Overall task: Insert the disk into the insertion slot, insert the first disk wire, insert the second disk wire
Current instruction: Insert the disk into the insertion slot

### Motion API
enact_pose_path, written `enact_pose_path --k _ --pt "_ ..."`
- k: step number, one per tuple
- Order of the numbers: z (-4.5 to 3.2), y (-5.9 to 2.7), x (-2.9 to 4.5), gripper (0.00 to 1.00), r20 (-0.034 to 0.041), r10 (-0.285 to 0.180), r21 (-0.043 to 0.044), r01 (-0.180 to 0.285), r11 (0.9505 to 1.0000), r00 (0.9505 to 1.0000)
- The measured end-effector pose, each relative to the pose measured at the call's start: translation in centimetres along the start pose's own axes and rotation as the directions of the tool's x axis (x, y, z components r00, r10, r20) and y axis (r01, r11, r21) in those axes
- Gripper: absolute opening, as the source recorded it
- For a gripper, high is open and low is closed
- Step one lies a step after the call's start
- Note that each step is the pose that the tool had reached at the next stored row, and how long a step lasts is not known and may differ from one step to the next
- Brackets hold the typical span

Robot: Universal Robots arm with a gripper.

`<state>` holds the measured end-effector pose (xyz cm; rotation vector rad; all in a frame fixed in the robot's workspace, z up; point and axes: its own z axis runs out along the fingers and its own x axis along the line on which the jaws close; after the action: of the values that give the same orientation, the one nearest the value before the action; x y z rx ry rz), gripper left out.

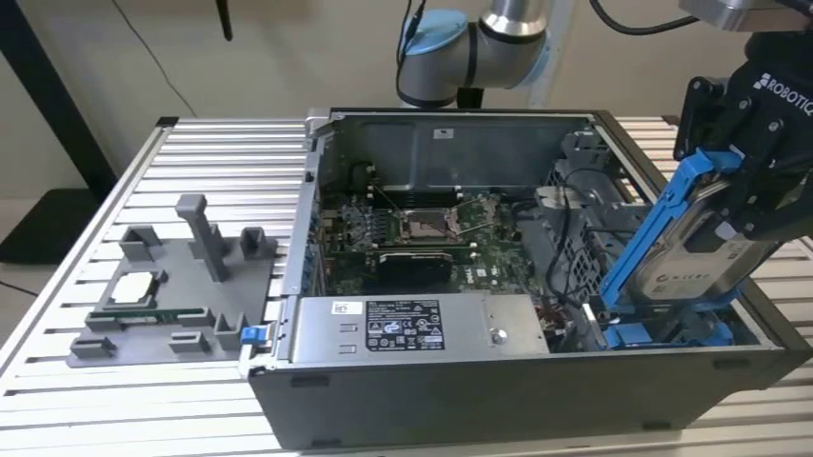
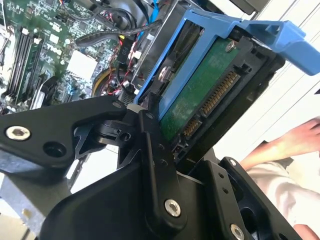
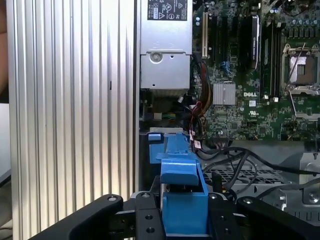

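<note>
Exterior view: an open dark-grey metal computer case [image 1: 508,386] lies on a ribbed aluminium table [image 1: 216,143]. Inside it, well away from the gripper [image 1: 737,205] toward the exterior view's left, a green motherboard [image 1: 420,228] lies flat with a square metal socket at its middle. Nearer the gripper and below it sits a grey labelled power-supply box [image 1: 420,328] of smooth sheet metal. Black cables [image 3: 240,165] loop across the perforated steel floor close under the gripper in the first wrist view.

The gripper is clenched on the disk [image 1: 692,249], its black fingers [image 2: 150,135] pressing the bright blue plastic carrier [image 1: 654,228] from either side. The disk is a flat silver-grey rectangle with a white label, and it hangs tilted. Its upper end is in the gripper's hold and its lower end reaches down into the case corner directly beneath, next to more blue plastic pieces [image 1: 661,331]. In the second wrist view the disk's underside shows a green circuit board [image 2: 200,95] with a row of gold contacts.

Farthest from the gripper, outside the case, a grey moulded fixture [image 1: 178,286] holds small parts. A person's hand [image 2: 300,140] rests just beyond the disk in the second wrist view.
</note>
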<state>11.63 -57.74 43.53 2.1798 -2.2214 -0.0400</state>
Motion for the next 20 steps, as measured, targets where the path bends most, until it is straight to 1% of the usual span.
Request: enact_pose_path --k 4,11,15,20 --pt "0.18 0.0 0.0 0.0 0.0008 0.0 0.0 0.0 1.0 1.0" --pt "0.97 -0.11 -0.05 0.0 0.006 0.0 -0.0001 0.0 1.0 1.0" --pt "1.25 -0.22 -0.11 0.0 0.007 0.0 -0.0002 0.0 1.0 1.0" --pt "1.57 -0.24 -0.46 0.0 0.0091 0.0 -0.0002 0.0 1.0 1.0"
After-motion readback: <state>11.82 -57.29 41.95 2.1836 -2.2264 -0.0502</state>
